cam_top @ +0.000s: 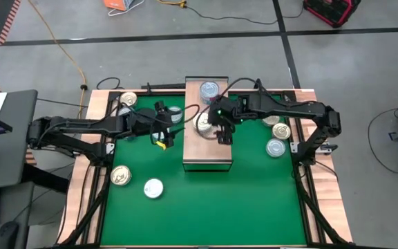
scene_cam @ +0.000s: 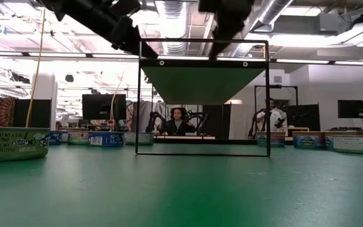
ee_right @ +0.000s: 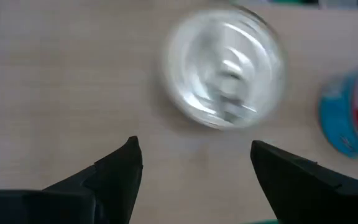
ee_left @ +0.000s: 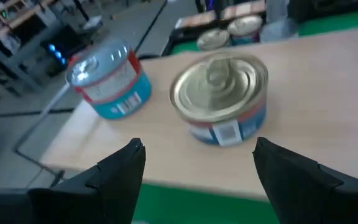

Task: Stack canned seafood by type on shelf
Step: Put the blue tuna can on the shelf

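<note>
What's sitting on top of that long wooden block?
Two tins stand apart on the wooden block: a blue-and-red tin with a silver top near one end, and a gold-topped tin nearer the middle. From above, the right gripper partly covers the block's middle.

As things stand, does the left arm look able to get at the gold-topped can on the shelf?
Probably yes. The left end effector is open and empty beside the shelf, facing the gold-topped can with nothing between them. The right end effector hovers close above, which might crowd it.
</note>
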You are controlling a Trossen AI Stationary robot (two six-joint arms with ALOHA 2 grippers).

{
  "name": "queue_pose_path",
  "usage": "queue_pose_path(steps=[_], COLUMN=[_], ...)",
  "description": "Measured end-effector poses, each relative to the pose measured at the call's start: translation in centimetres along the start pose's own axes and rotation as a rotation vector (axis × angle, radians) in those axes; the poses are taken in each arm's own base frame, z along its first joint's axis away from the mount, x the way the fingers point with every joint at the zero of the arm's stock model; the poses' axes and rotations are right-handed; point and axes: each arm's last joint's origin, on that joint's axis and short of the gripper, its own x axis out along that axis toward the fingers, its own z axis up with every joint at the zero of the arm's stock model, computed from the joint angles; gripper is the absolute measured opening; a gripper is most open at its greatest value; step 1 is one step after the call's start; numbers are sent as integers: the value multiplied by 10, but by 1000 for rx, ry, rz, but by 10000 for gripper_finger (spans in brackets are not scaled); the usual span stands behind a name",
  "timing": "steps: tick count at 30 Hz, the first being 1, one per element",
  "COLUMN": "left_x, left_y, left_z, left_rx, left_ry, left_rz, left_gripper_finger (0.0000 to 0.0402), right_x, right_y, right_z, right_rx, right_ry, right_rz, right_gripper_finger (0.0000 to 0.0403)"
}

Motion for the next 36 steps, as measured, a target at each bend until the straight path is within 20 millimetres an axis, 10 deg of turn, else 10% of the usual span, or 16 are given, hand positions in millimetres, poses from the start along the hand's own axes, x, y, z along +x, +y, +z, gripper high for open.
queue_pose_path(steps=[14,26,36], left_x=[49,49,48], left_y=[30,26,16], left_z=[-31,-25,-22], left_rx=[39,-41,-36], left_ry=[31,-51,-63], left_rz=[-69,-242,-289], left_gripper_finger=[288,288,288], right_x=[28,36,41], right_y=[-36,-34,-20], right_z=[-29,-22,-54], right_rx=[75,46,76], right_ry=[-57,-209,-377], right_rz=[-16,102,84], right_gripper_finger=[330,330,319])
